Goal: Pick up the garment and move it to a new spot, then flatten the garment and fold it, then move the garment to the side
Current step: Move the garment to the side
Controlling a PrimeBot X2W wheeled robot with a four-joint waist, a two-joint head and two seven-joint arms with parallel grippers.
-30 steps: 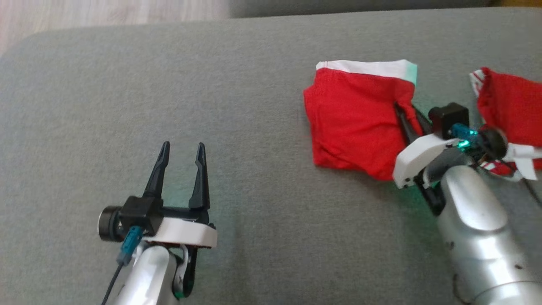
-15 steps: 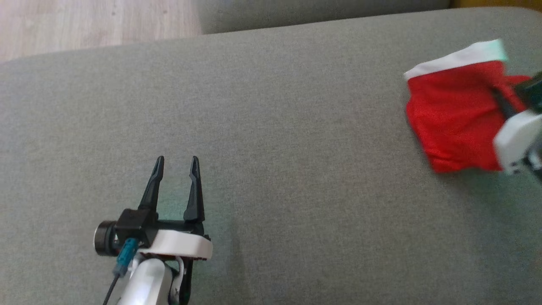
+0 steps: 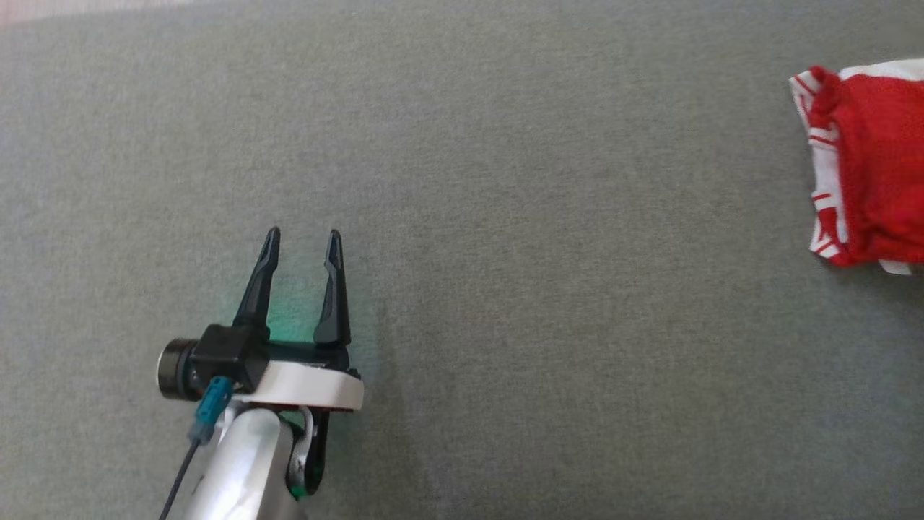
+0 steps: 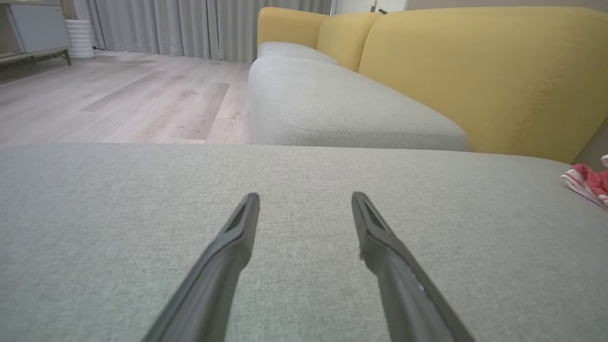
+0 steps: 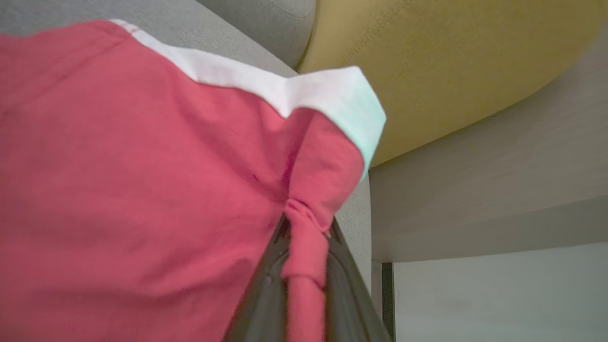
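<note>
In the right wrist view, the red garment [image 5: 142, 180] with a white band [image 5: 266, 85] along its top edge hangs folded. My right gripper [image 5: 306, 223] is shut on a pinched ridge of its red cloth, which runs down between the two dark fingers [image 5: 263, 289]. My left gripper [image 3: 299, 242] stands open over bare grey cushion [image 3: 505, 289] at the lower left of the head view, with nothing between its fingers [image 4: 237, 237].
A second red garment [image 3: 873, 159] with a red-and-white striped edge lies on the cushion at the right edge of the head view, and the same second garment [image 4: 589, 183] lies far right of my left gripper. Yellow sofa backrests [image 4: 475, 71] rise behind. Wood floor [image 4: 118, 95] lies beyond the cushion's edge.
The head camera has swung, shifting the whole picture. My right gripper carried the folded garment rightward, out of the head view. The left gripper has stayed open in place.
</note>
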